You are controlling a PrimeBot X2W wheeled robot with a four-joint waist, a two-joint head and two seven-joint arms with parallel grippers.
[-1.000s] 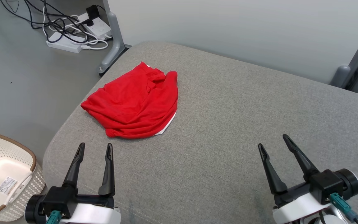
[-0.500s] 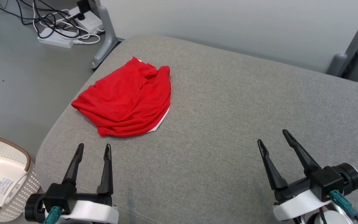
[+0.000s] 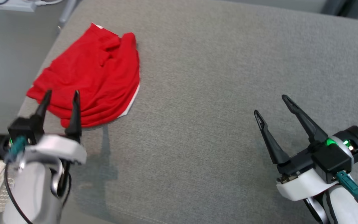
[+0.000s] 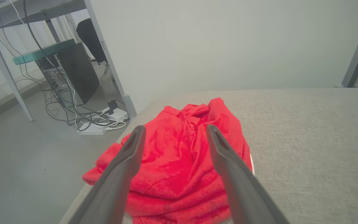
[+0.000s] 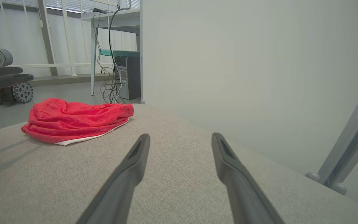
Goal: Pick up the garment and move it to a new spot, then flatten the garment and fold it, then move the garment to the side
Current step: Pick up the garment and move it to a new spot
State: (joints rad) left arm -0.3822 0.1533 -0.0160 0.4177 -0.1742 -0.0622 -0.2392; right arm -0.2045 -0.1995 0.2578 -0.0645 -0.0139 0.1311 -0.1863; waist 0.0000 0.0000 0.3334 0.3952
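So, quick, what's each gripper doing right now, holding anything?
Left gripper: open, holding nothing, by the red garment's near edge.
Right gripper: open, holding nothing, over the grey cushion, apart from the garment.

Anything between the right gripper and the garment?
No, just bare cushion from the right gripper to the garment; the head view shows that stretch, the right wrist view too.

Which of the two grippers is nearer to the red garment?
The left gripper: it points at the garment, close to its near edge; the right gripper stands far aside.
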